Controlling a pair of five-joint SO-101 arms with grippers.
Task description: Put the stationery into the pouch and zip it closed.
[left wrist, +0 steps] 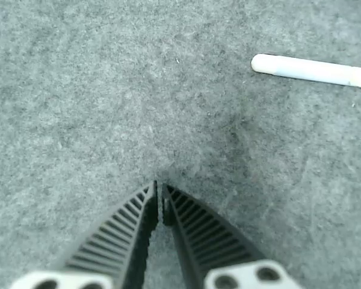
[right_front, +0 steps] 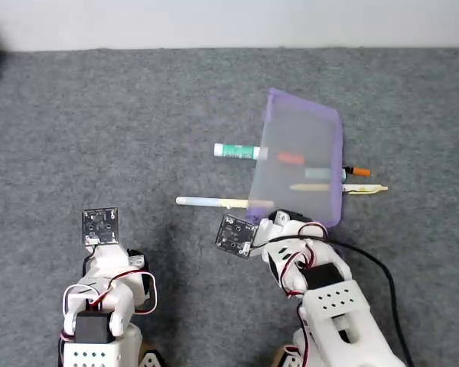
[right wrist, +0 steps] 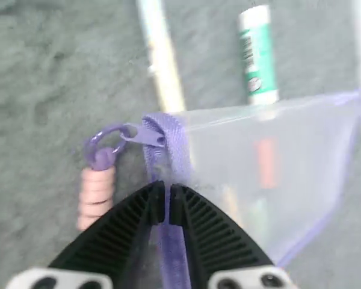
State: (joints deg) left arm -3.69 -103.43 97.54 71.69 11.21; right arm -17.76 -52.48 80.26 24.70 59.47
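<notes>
1. High view: I count one pouch [right_front: 298, 157] and four stationery pieces lying crosswise just beyond the right jaws: glue stick [right_front: 237, 151], white pen [right_front: 210, 202], orange marker [right_front: 357, 171], cream stick [right_front: 365, 189].
2. Left wrist view: the left jaws are pressed together with nothing between them.
3. Right wrist view: the right jaws pinch the pouch's purple zipper edge. I can't read the glue stick's label.
</notes>
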